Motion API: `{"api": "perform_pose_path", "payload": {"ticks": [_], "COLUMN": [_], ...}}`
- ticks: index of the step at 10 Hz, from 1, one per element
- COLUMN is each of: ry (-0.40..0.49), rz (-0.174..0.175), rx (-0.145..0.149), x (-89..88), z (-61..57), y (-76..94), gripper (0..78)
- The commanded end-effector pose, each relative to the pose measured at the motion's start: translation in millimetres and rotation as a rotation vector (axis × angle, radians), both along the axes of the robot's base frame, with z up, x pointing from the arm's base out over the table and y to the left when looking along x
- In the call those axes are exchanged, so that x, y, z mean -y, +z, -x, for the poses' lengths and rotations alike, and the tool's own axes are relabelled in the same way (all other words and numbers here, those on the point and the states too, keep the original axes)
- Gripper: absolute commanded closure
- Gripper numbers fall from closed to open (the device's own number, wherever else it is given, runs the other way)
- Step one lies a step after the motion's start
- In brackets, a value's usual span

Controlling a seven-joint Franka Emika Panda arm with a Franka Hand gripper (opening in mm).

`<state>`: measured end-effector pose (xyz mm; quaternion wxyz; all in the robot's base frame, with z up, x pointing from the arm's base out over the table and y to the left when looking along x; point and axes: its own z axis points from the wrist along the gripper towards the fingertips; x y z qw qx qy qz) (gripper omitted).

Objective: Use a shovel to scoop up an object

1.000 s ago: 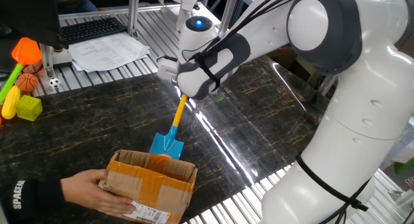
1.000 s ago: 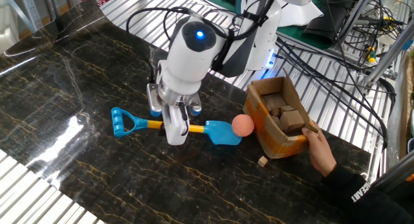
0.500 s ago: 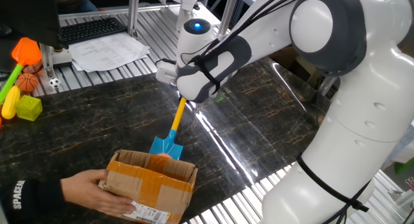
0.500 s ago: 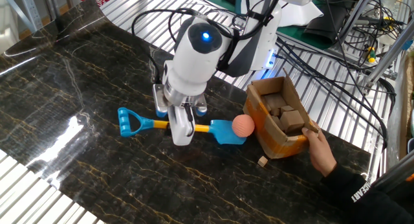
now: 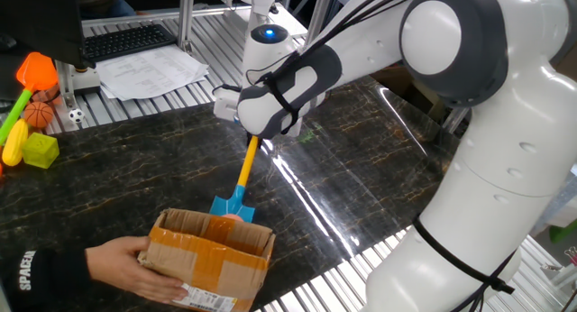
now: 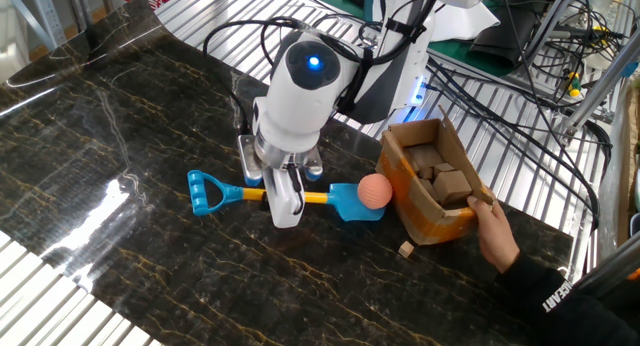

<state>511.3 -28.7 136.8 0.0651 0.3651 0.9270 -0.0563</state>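
Cardboard box (image 6: 432,181); toys (image 5: 29,105); keyboard (image 5: 126,41)

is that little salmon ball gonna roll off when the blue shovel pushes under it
Likely it would roll. The ball is smooth and round, about as wide as the shovel blade, so it has little to sit in. The cardboard box braced by a hand right behind it probably stops it. The tool holds the shaft.

Blue-and-yellow shovel (image 6: 290,196), salmon-orange ball (image 6: 375,190), black gold-veined table (image 6: 100,136).

A cardboard box (image 6: 432,181) blocks passage just beyond the ball (image 6: 375,190).
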Motion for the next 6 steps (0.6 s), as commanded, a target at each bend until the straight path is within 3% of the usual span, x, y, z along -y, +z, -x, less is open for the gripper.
{"api": "perform_pose_path", "payload": {"ticks": [1,6], "ry": [0.065,0.051], "rz": [-0.075,-0.101], "rx": [-0.115,-0.171], "x": [-2.8,-3.0], "z": [-1.2,-5.8], "y": [0.2,3.6], "gripper": [76.3,76.3]}}
